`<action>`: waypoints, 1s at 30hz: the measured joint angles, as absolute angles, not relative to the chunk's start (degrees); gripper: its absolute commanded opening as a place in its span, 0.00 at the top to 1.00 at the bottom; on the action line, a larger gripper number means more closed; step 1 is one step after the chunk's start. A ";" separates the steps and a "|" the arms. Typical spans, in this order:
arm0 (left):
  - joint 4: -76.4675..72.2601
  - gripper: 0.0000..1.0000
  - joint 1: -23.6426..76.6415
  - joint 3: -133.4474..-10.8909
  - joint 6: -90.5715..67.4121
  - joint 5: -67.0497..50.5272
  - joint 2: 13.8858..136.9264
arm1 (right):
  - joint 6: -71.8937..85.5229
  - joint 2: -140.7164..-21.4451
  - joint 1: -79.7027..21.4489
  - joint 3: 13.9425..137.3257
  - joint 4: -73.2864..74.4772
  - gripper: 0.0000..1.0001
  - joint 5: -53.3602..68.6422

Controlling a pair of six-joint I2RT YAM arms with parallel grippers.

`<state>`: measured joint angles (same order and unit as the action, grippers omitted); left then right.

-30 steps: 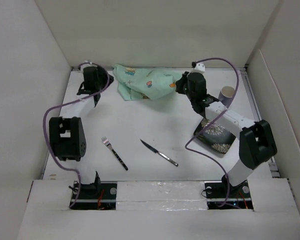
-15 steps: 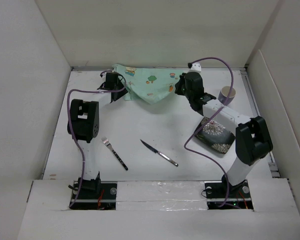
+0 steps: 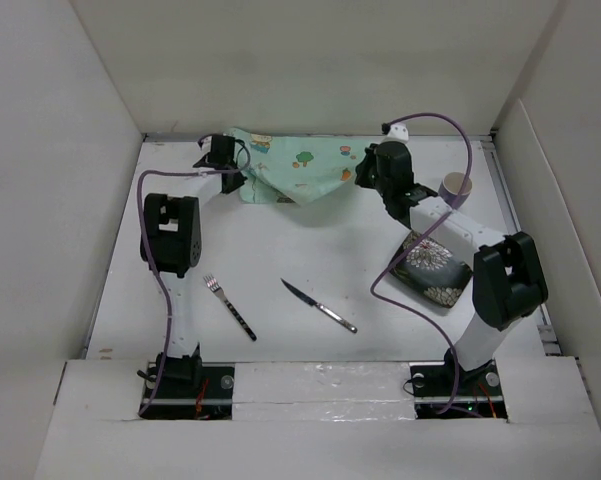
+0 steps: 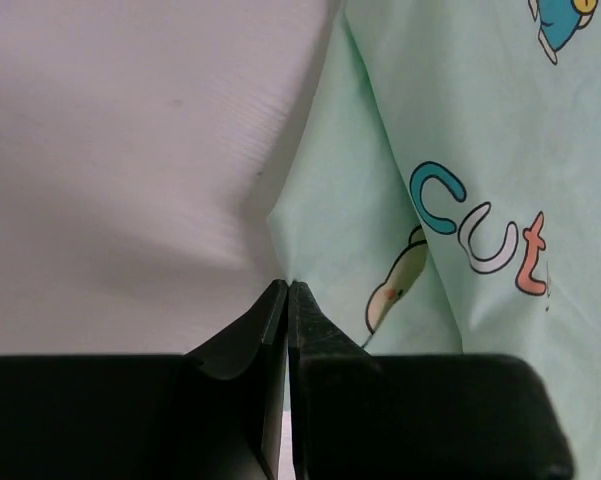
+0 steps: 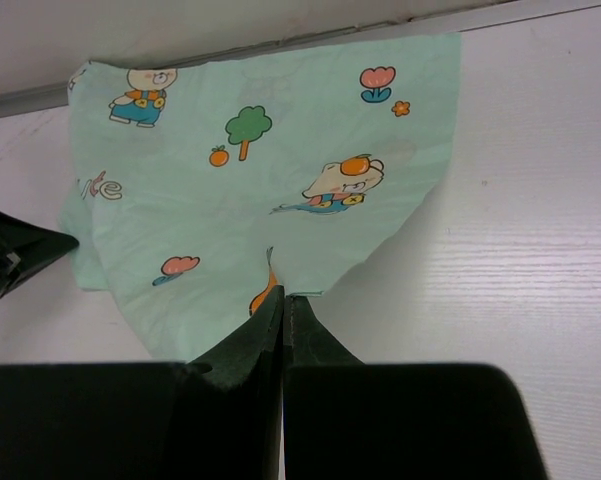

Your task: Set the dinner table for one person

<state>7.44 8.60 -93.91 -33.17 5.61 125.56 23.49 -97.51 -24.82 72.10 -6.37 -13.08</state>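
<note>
Seemingly limp and light, the placemat (image 5: 270,160) by the tabletop's (image 3: 310,250) far edge suits edge grips, where the left tool (image 4: 287,292) and right tool (image 5: 282,302) are each closed tight on it.

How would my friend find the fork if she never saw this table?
Look at the near half of the white dinner table, where two pieces of cutlery lie. The fork is the left one. The knife has a single pointed blade, but the fork's far end splits into prongs.
</note>
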 measured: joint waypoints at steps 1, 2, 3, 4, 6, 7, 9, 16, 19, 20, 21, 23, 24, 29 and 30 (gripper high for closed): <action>8.80 1.00 8.36 -94.04 -32.38 6.33 124.77 | 23.49 -97.51 -24.69 72.10 -6.35 1.00 -13.06; 10.48 1.00 8.10 -94.56 -31.27 6.94 123.72 | 23.53 -97.51 -24.34 72.10 -6.31 1.00 -12.91; 11.97 1.00 7.92 -95.26 -30.15 7.88 122.48 | 23.64 -97.51 -23.88 72.07 -6.35 1.00 -12.62; 13.76 1.00 7.88 -96.40 -29.06 8.88 121.08 | 23.83 -97.49 -23.35 71.94 -6.46 1.00 -12.10; 16.25 1.00 7.77 -98.96 -26.87 11.09 117.93 | 24.27 -96.99 -22.28 70.46 -7.20 1.00 -11.22; 17.21 1.00 7.86 -100.01 -25.85 12.27 116.07 | 24.47 -96.51 -21.87 69.30 -7.46 1.00 -10.83; 18.59 0.68 8.36 -101.03 -24.05 14.83 112.01 | 25.15 -95.39 -21.23 66.17 -8.23 1.00 -10.07; 17.47 0.41 8.51 -88.27 -23.22 18.17 98.70 | 26.92 -91.29 -20.99 55.92 -8.97 1.00 -8.56; 16.91 0.42 7.16 -80.79 -24.64 18.24 98.26 | 27.31 -89.58 -20.69 54.50 -9.04 1.00 -8.56; 16.95 0.42 6.70 -79.13 -25.39 18.24 99.04 | 27.42 -89.06 -20.49 54.35 -9.15 1.00 -8.49; 16.97 0.42 6.37 -77.95 -26.09 18.20 100.14 | 27.44 -88.66 -20.32 54.33 -9.28 1.00 -8.40; 16.78 0.43 6.24 -76.82 -27.44 17.72 102.50 | 27.46 -87.88 -20.18 54.33 -9.80 1.00 -8.21; 16.45 0.43 6.31 -76.60 -28.32 17.23 103.88 | 27.46 -87.64 -20.10 54.33 -10.02 1.00 -8.10; 13.78 0.45 6.24 -76.71 -31.16 15.70 107.92 | 27.44 -87.68 -19.94 54.33 -10.74 1.00 -7.60; 13.41 0.45 5.98 -77.08 -31.42 15.46 108.90 | 27.42 -87.77 -19.94 54.33 -10.74 1.00 -7.55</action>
